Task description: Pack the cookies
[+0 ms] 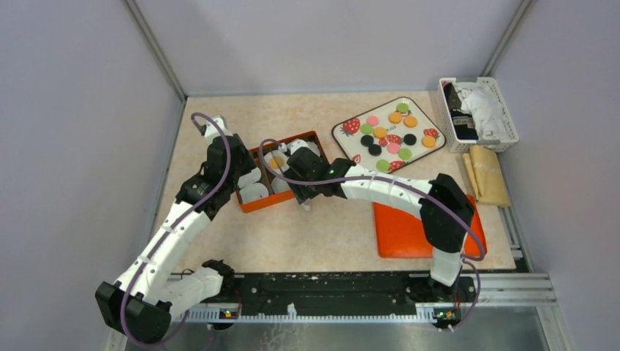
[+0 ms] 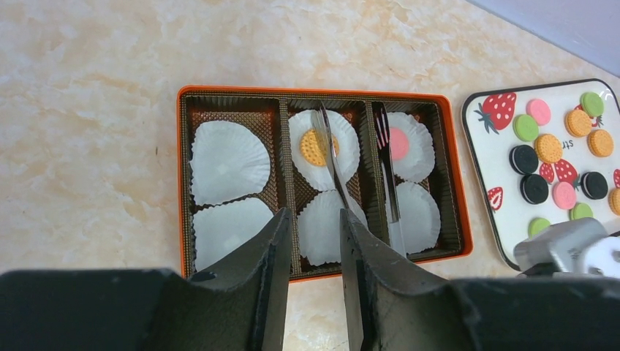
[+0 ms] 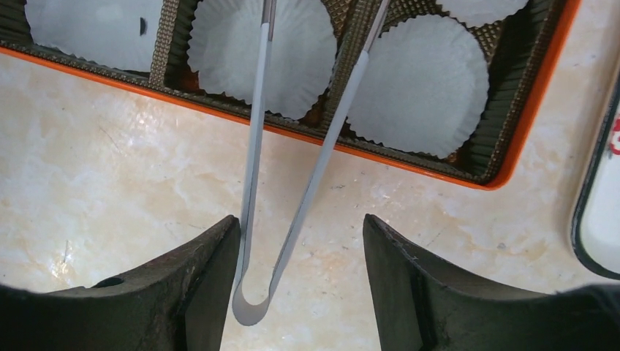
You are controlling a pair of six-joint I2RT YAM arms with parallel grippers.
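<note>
right gripper jaws gape around the tongs' loop end, untouched; the tongs run straight ahead into the box. left gripper part-open, empty. most cookies sit on the tray rightward, right arm nearer.

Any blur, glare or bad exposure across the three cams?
Top external: even light, soft shadows, cookies crisp. Left wrist: orange box sharp, left fingers dark and soft-edged up close. Right wrist: tongs in focus, right fingers underexposed; no strong glare in any view.
</note>
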